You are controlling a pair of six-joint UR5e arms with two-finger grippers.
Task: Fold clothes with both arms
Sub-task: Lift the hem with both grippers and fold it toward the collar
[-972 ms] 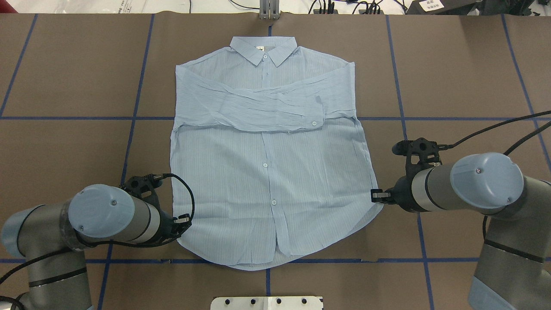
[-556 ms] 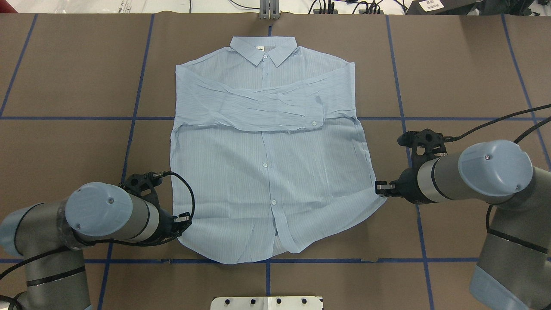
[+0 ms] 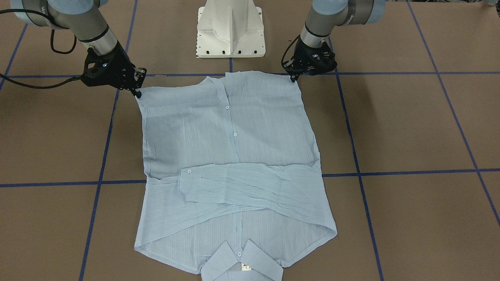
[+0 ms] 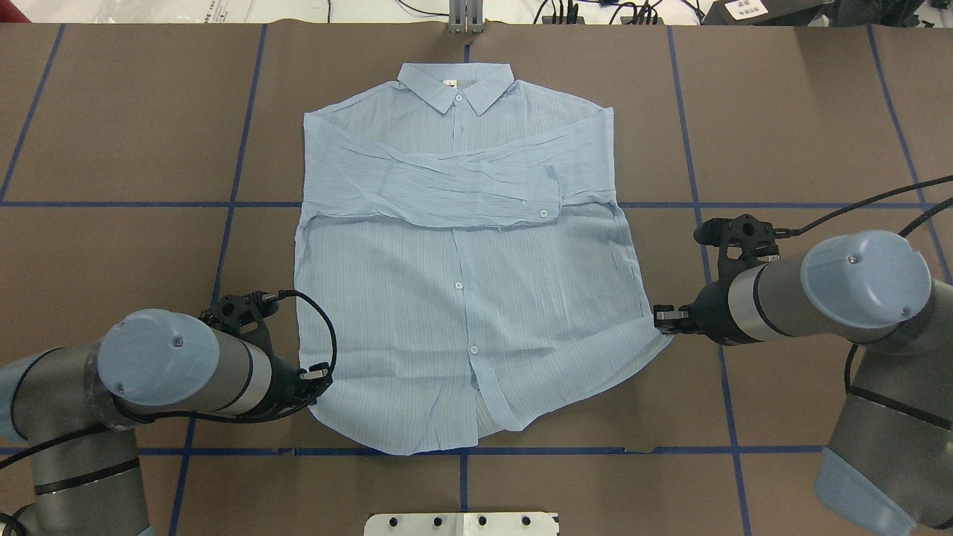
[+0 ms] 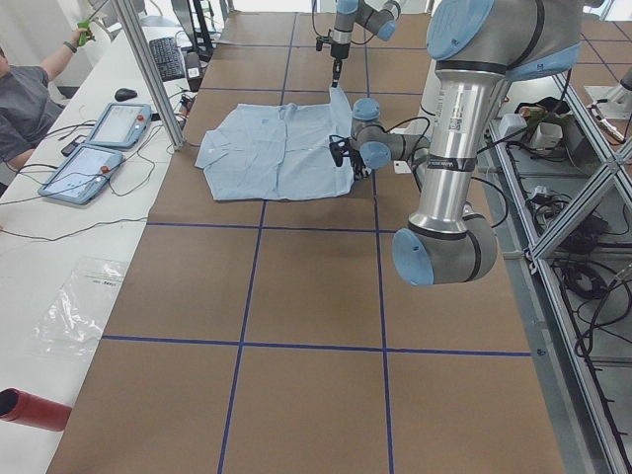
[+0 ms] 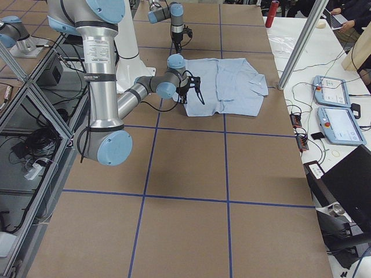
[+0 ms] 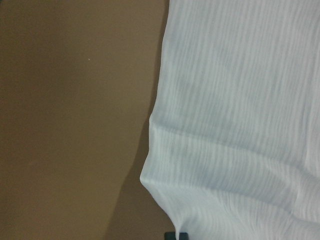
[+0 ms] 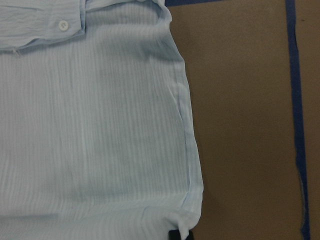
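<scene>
As my left end effector [image 4: 319, 378] and right end effector [image 4: 663, 318], both clenched on the hem corners of the shirt [image 4: 461, 298], draw forward, the hem starts lifting from the tabletop [image 4: 112, 149], beginning the fold

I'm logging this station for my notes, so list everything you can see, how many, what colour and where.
shirt: one, pale blue, flat mid-table, sleeves folded across the chest.
table: one, brown with blue lines, under the shirt.
base: one, white, at the table's robot-side edge.
tablets: two, grey-edged, on the side bench.
tube: one, red, same bench.
people: at least two, one in a grey top, at the bench.
left arm: one, grey with blue caps, beside the hem.
right arm: one, same colours, at the hem's other side.
left end effector: one, black, shut on a hem corner.
right end effector: one, black, shut on the other hem corner.
</scene>
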